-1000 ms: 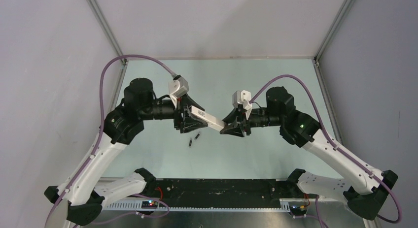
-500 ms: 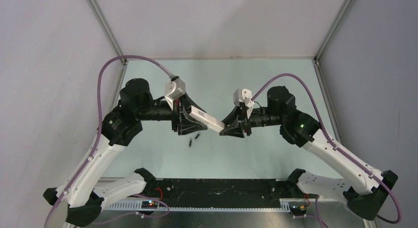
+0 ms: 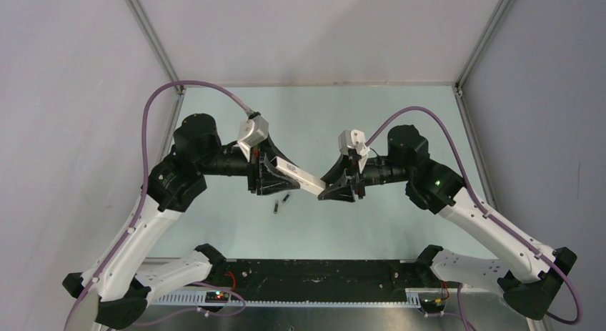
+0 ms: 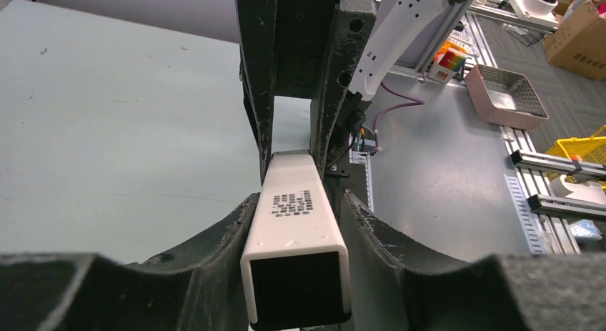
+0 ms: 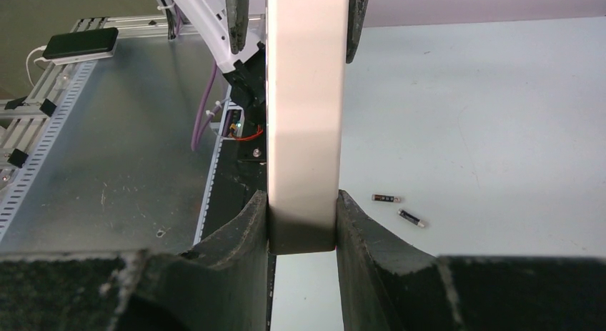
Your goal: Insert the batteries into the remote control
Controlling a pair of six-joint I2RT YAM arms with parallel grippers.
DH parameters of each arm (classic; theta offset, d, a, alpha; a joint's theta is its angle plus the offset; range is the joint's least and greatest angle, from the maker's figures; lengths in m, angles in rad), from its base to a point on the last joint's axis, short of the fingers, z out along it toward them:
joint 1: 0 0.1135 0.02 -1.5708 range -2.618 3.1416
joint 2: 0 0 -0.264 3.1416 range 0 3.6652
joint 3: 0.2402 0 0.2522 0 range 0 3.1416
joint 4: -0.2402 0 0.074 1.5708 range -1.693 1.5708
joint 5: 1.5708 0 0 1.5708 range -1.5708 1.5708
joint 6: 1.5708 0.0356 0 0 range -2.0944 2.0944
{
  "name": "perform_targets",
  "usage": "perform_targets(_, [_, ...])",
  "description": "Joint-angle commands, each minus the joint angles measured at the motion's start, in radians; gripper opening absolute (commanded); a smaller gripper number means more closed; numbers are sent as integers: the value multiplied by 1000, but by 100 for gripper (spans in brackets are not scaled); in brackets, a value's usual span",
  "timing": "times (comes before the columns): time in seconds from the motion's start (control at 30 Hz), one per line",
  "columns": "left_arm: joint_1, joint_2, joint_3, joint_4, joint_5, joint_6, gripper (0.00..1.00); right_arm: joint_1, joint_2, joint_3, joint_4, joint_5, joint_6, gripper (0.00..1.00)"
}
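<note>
We are holding the remote control (image 3: pixel 304 176) off the table (image 3: pixel 400 124), spanning both arms. Our left gripper (image 3: pixel 279 174) is closing on the remote's printed end, fingers not yet pressing its two long sides, and our right gripper (image 3: pixel 331 186) is clamping the remote's opposite end. The two batteries (image 3: pixel 286 198) are lying on the table just on the base side of the remote's printed end, near each other but not touching.

White arm links (image 3: pixel 139 234) w/ blk joints (image 3: pixel 196 134), purple cables (image 3: pixel 193 83), green LED (image 3: pixel 436 182)
</note>
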Motion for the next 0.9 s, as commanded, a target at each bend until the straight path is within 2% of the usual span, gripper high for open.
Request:
perform_targets(0.0, [-5,-4,7,32,25,1,50,-3,-17,6,67,-14,16,0])
perform_targets(0.23, [-6,3,7,31,8,-1,52,-3,-12,6,78,-11,23,0])
perform_targets(0.37, [-4,4,9,32,-2,-1,46,0,-13,-5,96,-5,26,0])
perform_targets(0.5, [-5,5,14,31,-14,-3,26,4,-13,-13,93,4,22,0])
perform_targets(0.6, [-5,4,15,32,-22,-3,5,8,-13,-15,86,23,20,0])
perform_targets(0.63, [-5,4,15,32,-27,-3,1,10,-13,-16,84,44,22,0])
perform_targets(0.7, [-4,3,14,32,-29,1,0,15,-16,-17,82,84,33,3])
perform_targets(0.73, [-5,4,13,32,-32,2,0,15,-18,-17,80,93,35,9])
perform_targets(0.77, [-5,2,13,32,-33,6,0,15,-20,-17,75,110,37,30])
perform_targets(0.8, [-5,0,12,32,-40,10,0,16,-22,-18,74,118,40,41])
perform_targets(0.83, [-5,-1,11,32,-43,15,0,15,-23,-19,70,139,49,62])
perform_targets(0.87, [-5,-3,10,32,-51,19,0,16,-26,-19,67,147,57,70])
